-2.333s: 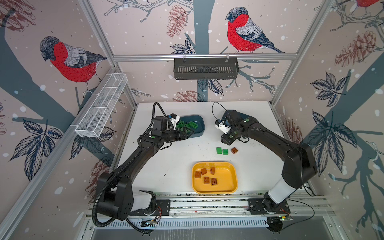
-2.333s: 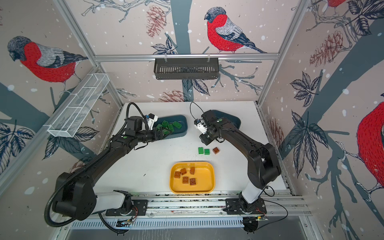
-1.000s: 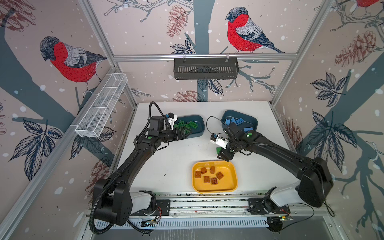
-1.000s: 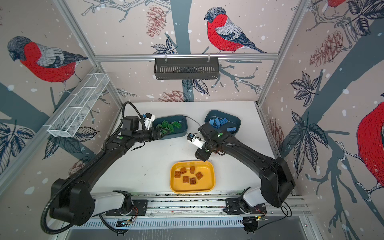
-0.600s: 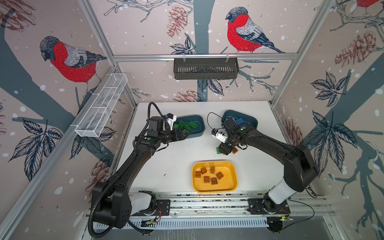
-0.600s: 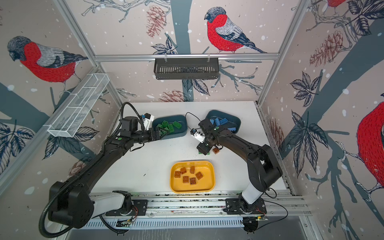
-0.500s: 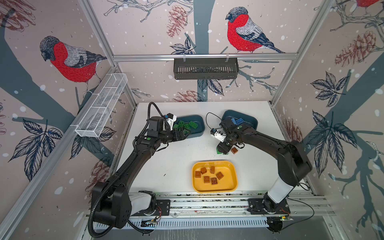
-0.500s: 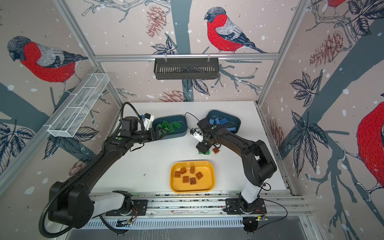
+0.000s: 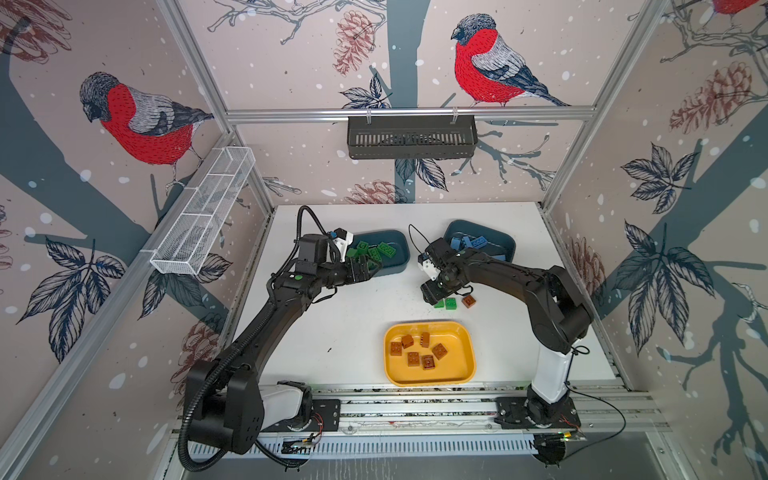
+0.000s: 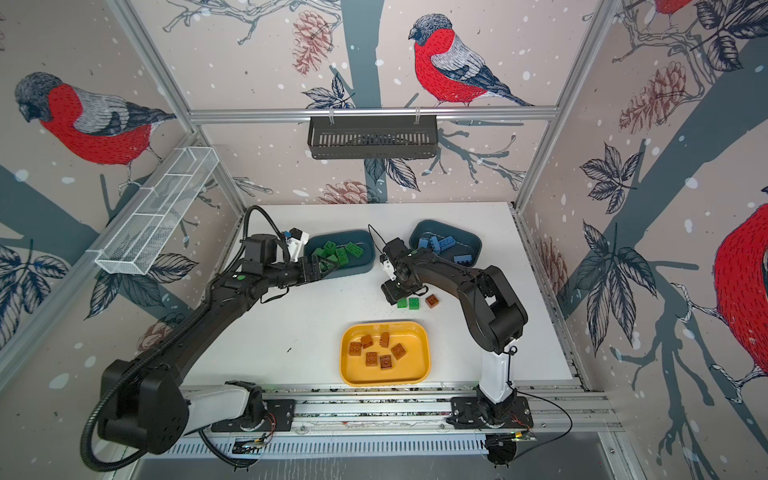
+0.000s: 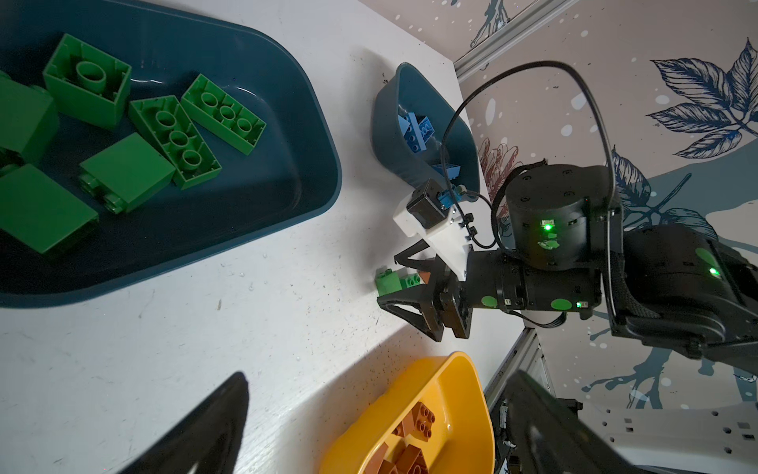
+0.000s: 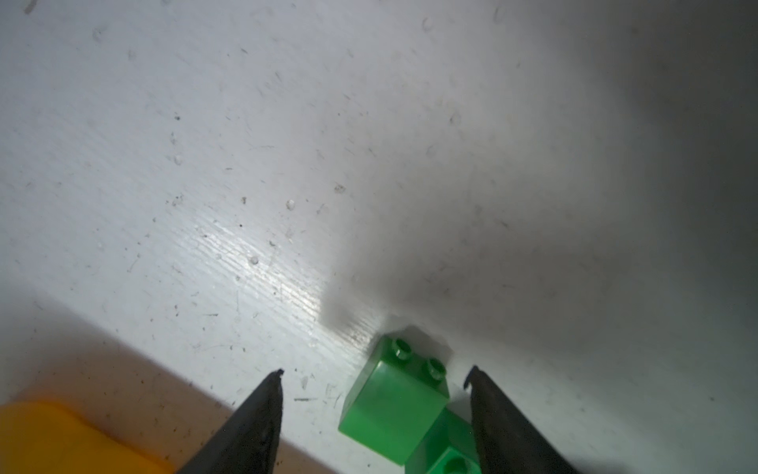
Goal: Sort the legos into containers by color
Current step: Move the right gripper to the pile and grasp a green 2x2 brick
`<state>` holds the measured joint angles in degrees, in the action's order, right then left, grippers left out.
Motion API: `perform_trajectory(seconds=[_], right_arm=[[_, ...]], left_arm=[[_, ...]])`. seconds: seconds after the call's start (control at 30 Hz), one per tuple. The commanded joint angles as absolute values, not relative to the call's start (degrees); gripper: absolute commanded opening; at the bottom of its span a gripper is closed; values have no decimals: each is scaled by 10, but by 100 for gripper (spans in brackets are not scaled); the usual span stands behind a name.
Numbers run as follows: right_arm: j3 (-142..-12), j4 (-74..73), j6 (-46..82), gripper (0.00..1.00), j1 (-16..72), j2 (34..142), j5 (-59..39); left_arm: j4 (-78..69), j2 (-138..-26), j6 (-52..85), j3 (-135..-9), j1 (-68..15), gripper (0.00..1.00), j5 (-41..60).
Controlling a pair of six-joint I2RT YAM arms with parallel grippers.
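The right gripper [image 12: 376,371] straddles a small green brick [image 12: 393,406], fingers spread, not pinching; the left gripper [image 9: 365,266] gapes wide, empty. Light, rigid, glossy plastic may slip: pinch its flat opposite sides

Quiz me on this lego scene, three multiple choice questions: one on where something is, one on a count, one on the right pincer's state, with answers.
1. Where are the blue bricks? A. black basket; B. teal tub by the right arm; C. wire rack.
2. How many bricks lie loose on the table? A. three; B. none; C. seven.
3. The right pincer is: A. shut on a blue brick; B. shut, empty; C. open astride a green brick.
B: blue shows only in that tub. A: two green, one brown brick. C: its fingers stand apart either side.
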<state>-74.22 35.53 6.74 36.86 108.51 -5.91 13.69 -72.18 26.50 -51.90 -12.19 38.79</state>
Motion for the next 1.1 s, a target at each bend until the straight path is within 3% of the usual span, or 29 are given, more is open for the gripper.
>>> perform_trajectory(seconds=[0.0, 0.53, 0.77, 1.07], right_arm=[[-729, 354, 130, 71, 375, 1083, -55], [-742, 344, 137, 68, 402, 1104, -59], [-748, 386, 136, 65, 416, 1110, -5], [-744, 400, 134, 47, 419, 1118, 18]], left_arm=[[128, -729, 254, -522, -120, 97, 389], [135, -754, 235, -533, -113, 97, 405], [139, -757, 229, -531, -112, 97, 408], [137, -758, 227, -530, -112, 97, 411]])
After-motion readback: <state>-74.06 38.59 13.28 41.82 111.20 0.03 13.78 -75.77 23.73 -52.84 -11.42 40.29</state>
